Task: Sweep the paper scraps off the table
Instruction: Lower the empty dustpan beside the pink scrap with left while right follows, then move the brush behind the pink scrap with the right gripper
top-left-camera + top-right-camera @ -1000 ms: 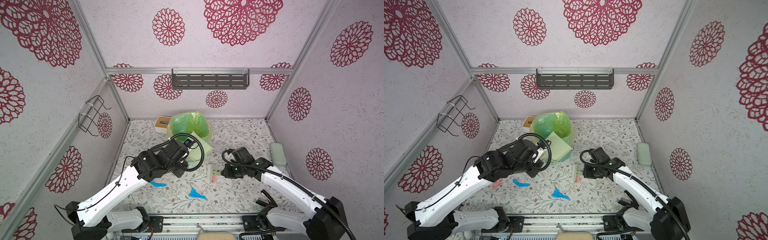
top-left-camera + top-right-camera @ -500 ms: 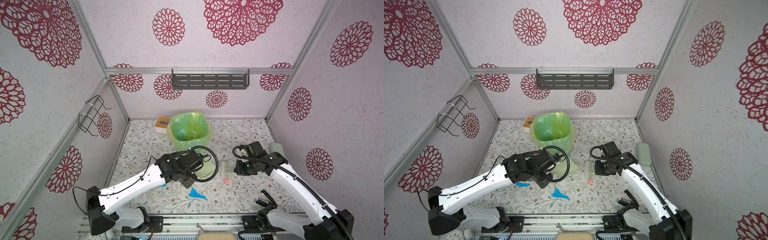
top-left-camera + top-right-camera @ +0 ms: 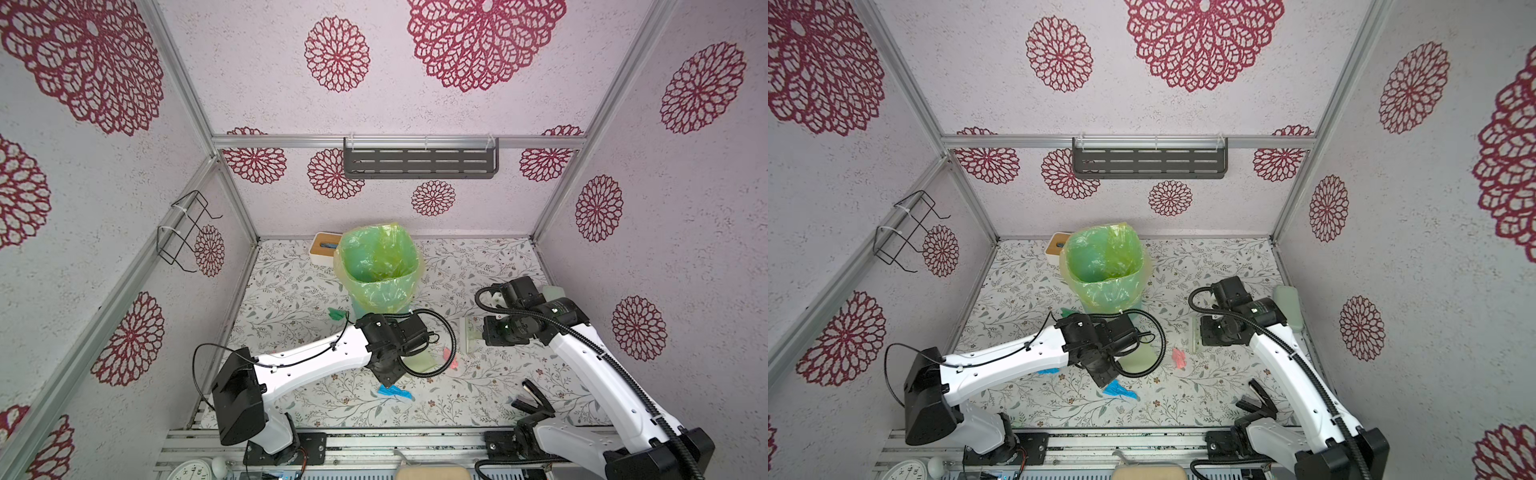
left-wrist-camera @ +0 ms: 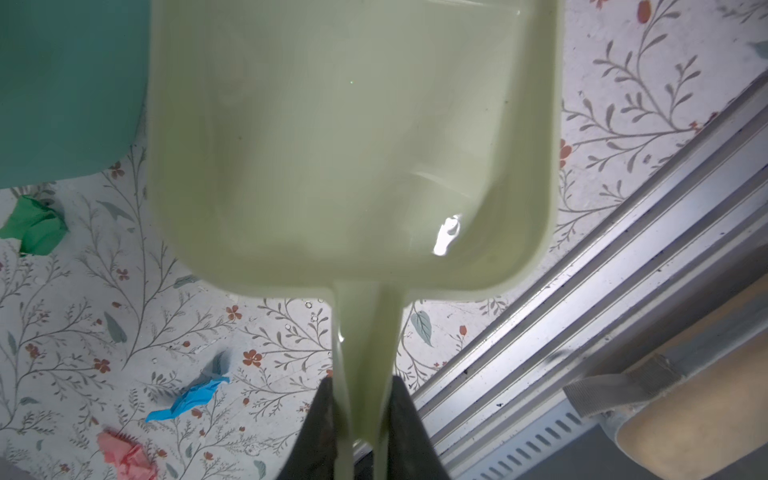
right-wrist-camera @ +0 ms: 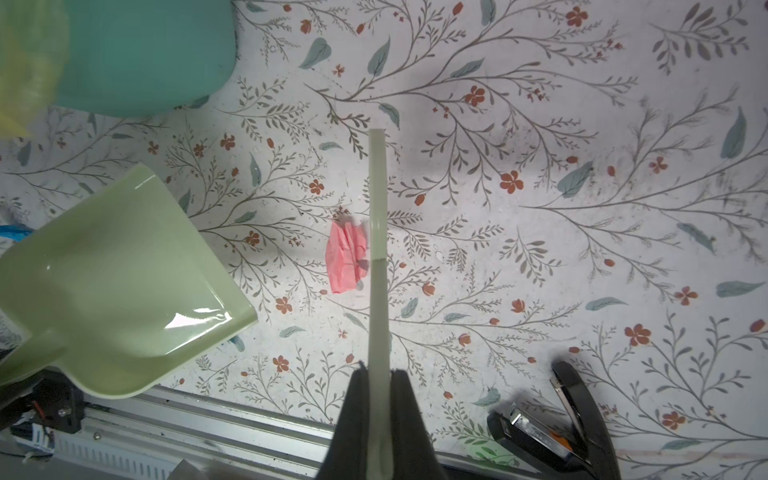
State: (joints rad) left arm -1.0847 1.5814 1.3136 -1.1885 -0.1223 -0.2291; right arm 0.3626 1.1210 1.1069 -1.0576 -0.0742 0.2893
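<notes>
The big white desk [image 3: 478, 266] is flat and smooth, with leaves and little flowers printed on it. At the far middle stands a bin [image 3: 376, 266] with a shiny, crinkly yellow-green bag inside. The left tool [image 4: 360, 386] is clamped on the thin handle of a smooth, pale green dustpan [image 4: 353, 137], and the pan is empty. The right tool [image 5: 378, 376] is squeezed tight on a thin, flat, pale sweeper [image 5: 377, 208]. A crumpled pink scrap [image 5: 347, 257] lies in the middle of the desk, just beside the sweeper and right of the dustpan. A blue scrap [image 3: 392, 391] lies nearer, and a green scrap [image 3: 337, 313] sits left of the bin. I think the sweeping is not finished, because these bits are not in the pan yet.
</notes>
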